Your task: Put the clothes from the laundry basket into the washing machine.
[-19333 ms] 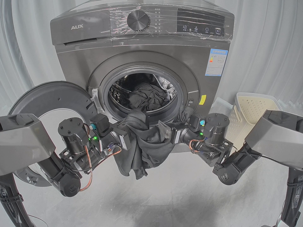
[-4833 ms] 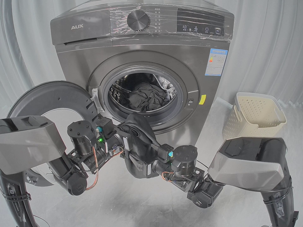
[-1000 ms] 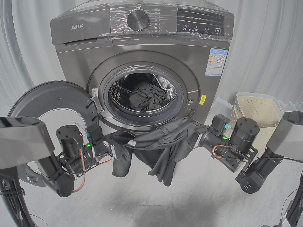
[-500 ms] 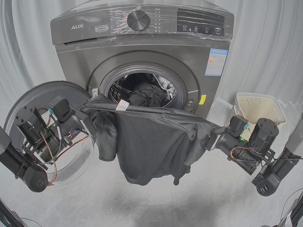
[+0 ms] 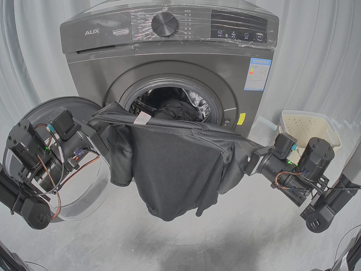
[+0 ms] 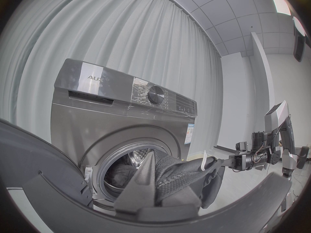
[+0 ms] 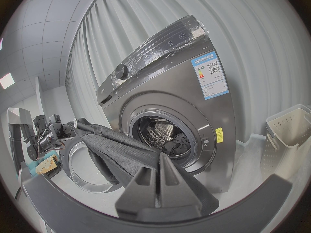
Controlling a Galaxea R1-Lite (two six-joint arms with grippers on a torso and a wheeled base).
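Observation:
A dark grey garment (image 5: 176, 166) hangs stretched out in front of the washing machine (image 5: 169, 61), its top edge level with the open drum mouth (image 5: 171, 111). My left gripper (image 5: 98, 126) is shut on its left end, and my right gripper (image 5: 246, 156) is shut on its right end. In the left wrist view the cloth (image 6: 176, 175) is bunched between my left gripper (image 6: 155, 178). In the right wrist view the cloth (image 7: 129, 156) runs out from my right gripper (image 7: 158, 173). More dark clothes (image 5: 178, 111) lie inside the drum. The cream laundry basket (image 5: 312, 127) stands at the right.
The round machine door (image 5: 56, 159) is swung open to the left, behind my left arm. Grey floor (image 5: 180, 241) lies open below the hanging garment. Pale curtains (image 5: 319, 49) hang behind the machine.
Since the earlier pictures both arms have pulled apart and lifted, spreading the garment wide. Since half a second ago the left end has risen slightly and the cloth hangs flatter.

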